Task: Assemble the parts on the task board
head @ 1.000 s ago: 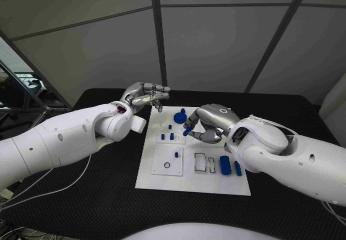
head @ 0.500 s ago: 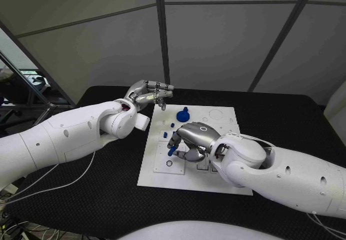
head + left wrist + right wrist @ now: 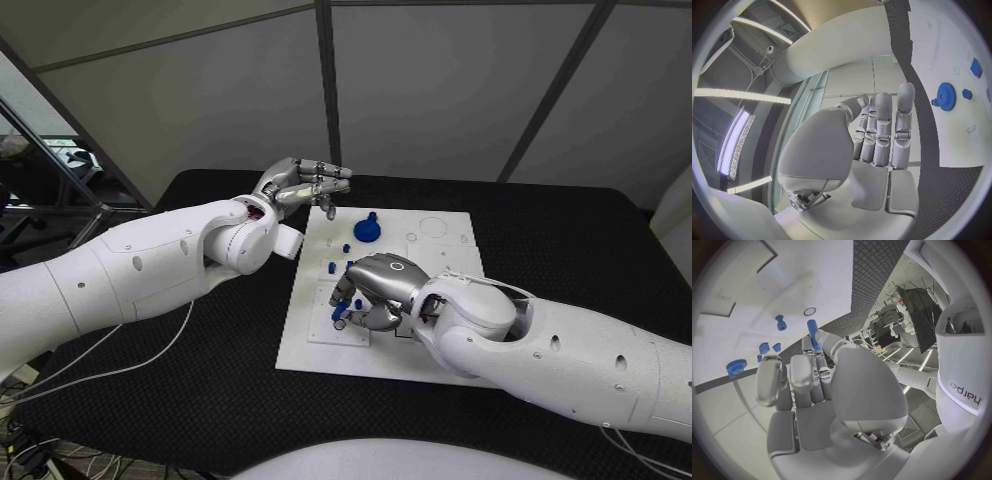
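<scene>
Right hand [image 3: 378, 292] holds 1 blue peg [image 3: 812, 333].

White task board [image 3: 433, 372] flat on the table, small blue parts [image 3: 368, 231] on it.

Black table [image 3: 577, 235], grey wall panels [image 3: 433, 90]

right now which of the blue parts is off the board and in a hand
The blue peg, pinched in the right hand over the task board. The blue gear and small blue pieces sit on the board.
</scene>
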Action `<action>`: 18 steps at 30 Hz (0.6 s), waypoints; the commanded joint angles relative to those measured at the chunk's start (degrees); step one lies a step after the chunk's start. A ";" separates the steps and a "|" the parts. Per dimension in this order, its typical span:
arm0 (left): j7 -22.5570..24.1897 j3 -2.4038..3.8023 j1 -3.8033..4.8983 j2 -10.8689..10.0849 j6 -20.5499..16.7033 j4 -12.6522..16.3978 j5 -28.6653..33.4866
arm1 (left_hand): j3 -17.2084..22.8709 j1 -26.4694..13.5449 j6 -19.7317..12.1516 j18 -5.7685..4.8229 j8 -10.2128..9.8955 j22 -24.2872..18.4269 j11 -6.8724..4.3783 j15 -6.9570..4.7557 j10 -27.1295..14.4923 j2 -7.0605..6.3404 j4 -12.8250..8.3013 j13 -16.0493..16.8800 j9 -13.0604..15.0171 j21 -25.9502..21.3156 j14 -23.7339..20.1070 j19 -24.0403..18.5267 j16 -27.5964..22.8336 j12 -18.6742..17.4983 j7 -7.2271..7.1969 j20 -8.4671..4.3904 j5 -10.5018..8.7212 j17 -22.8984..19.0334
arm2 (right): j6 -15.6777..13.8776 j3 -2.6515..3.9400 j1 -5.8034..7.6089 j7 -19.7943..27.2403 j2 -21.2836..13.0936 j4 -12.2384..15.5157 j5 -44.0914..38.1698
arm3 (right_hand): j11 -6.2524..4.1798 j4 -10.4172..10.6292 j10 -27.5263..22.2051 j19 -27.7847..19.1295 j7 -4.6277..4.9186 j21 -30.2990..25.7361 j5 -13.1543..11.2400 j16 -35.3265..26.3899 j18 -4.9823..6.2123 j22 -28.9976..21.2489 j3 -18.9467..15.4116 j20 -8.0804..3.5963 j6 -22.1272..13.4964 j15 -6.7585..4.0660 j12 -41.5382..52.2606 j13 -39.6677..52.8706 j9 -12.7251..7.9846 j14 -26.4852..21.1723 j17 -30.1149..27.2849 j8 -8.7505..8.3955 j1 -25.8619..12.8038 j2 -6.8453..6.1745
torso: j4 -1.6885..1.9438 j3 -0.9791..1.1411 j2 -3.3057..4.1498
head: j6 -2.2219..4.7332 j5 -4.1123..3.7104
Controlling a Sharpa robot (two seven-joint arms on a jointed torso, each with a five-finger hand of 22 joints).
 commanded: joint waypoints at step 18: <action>0.41 0.02 0.09 0.06 0.42 0.02 0.17 | -0.05 -0.12 -0.13 2.44 0.41 -0.11 -0.10 -0.09 -0.49 0.57 -0.36 0.14 -0.08 -0.33 -0.43 -0.38 -0.26 0.51 -0.03 -0.16 -0.22 -0.14 | 3.83 -0.25 -0.25 -0.12 0.36 -0.99 -1.59 | 0.34 -0.16 0.27 0.10 0.34 0.00 0.48 0.25 -0.68 1.25 0.21 0.08 0.19 -0.17 -0.43 0.00 0.05 0.75 -0.09 0.09 0.27 -0.05 | 0.02 -0.02 -0.01 | -0.48 0.21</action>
